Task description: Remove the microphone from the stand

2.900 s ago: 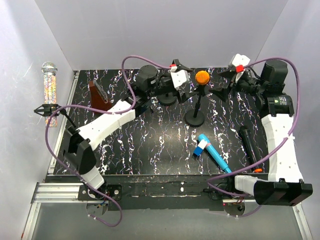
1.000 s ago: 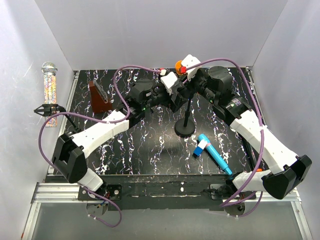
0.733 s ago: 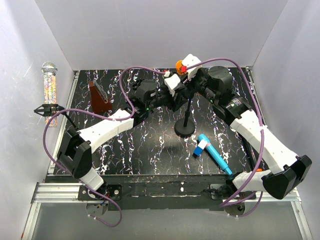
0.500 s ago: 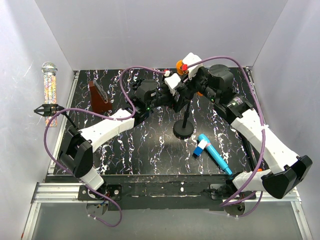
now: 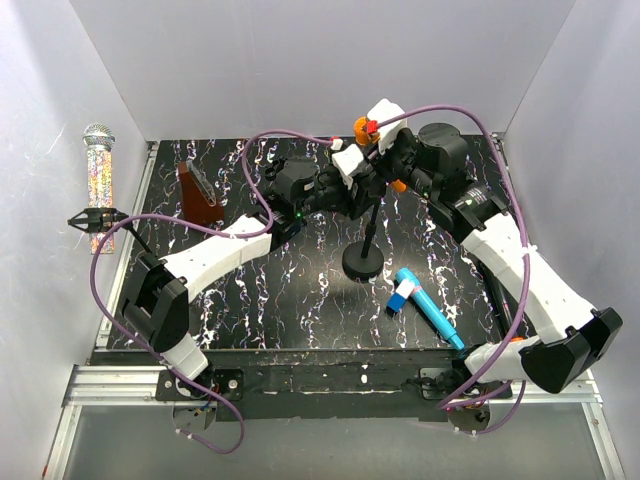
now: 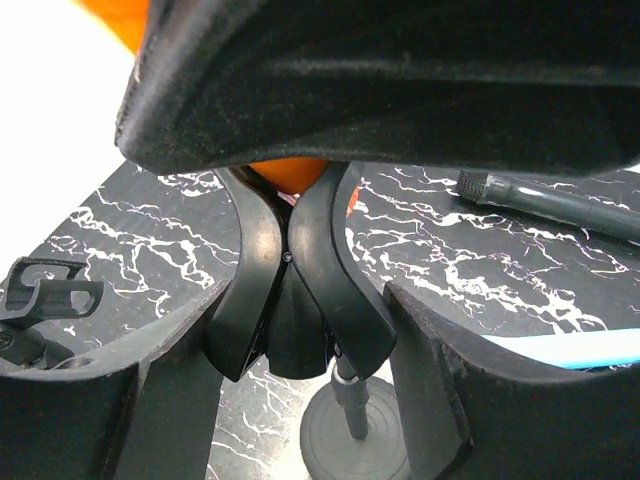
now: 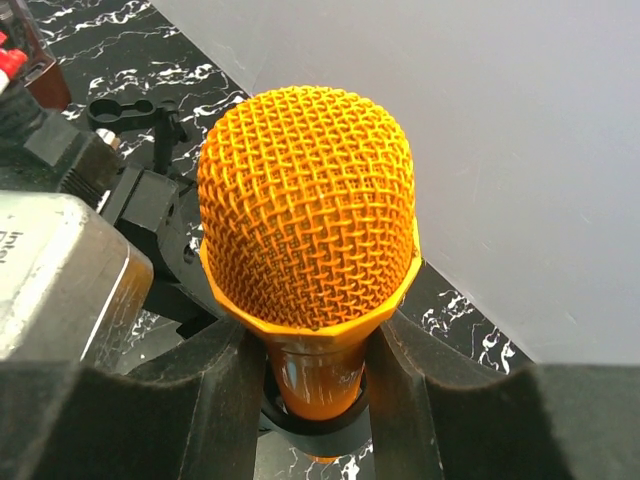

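Clasping orange microphone (image 7: 305, 210) in right hand (image 7: 305, 385) at worktop's (image 5: 300, 290) 12 o'clock; flanking stand clip (image 6: 290, 290) with left hand (image 6: 300, 385), grip impossible to tell.

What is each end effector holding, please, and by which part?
Right end effector: the microphone, by its handle below the head. Left end effector: around the stand's clip; grip unclear.

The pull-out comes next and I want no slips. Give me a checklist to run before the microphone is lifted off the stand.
1. Right gripper clamped on the orange mesh-headed microphone: ok.
2. Microphone free of the black plastic stand clip: not ok, its handle sits in it.
3. Left gripper gripping that clip: cannot tell; fingers flank it, contact unclear.
4. Round black stand base flat on the marbled table: cannot tell.
5. Blue tube apart from the base: ok.
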Robot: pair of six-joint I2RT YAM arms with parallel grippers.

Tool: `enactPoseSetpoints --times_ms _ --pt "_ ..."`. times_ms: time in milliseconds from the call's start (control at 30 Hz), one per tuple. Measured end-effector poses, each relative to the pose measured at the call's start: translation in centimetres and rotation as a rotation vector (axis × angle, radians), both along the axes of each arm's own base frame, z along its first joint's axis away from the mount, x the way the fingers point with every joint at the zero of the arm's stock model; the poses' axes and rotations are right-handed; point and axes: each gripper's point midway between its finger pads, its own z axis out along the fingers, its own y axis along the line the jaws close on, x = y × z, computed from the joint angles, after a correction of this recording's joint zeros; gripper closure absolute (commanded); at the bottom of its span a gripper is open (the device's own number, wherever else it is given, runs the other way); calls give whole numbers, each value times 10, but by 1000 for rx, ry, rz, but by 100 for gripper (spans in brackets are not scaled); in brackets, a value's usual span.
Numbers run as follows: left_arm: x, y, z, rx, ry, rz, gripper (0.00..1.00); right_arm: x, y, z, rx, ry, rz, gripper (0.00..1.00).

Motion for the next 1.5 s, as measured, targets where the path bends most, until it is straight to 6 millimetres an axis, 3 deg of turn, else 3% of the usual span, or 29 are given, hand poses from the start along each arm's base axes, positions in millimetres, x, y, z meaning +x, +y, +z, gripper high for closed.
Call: enactPoseSetpoints --times_ms 67,100,200,400,600,767,900,1067,1133,1200,1300,1500 --pt "-1 0 -1 2 3 -4 68 -1 1 0 -10 13 16 44" --pt "-1 0 -1 3 5 -7 69 -2 2 -1 -20 23 30 35" --pt "-1 2 -1 7 -4 -36 68 -8 1 3 0 84 75 22" --pt "-1 11 -2 14 2 -90 68 -41 11 1 -2 183 311 18" --pt "-7 16 -3 20 -9 -181 70 -51 9 -1 -38 175 433 19" --pt "-8 21 -4 23 -13 -221 70 -46 17 0 -57 171 480 21" --pt "-10 21 -4 25 -22 -243 69 -41 27 -6 -49 199 515 26" --pt "-13 21 -5 30 -30 -265 65 -32 37 -18 -38 239 542 53" --pt "-13 21 -5 32 -33 -266 41 -26 39 -18 -29 245 538 70" --pt "-12 22 -6 32 -16 -255 22 -22 40 -17 -30 231 539 98" --pt "-4 25 -3 19 9 -181 17 -20 39 -16 -3 247 524 99" --pt "-3 28 2 -18 77 -139 19 -25 34 -15 31 231 519 99"
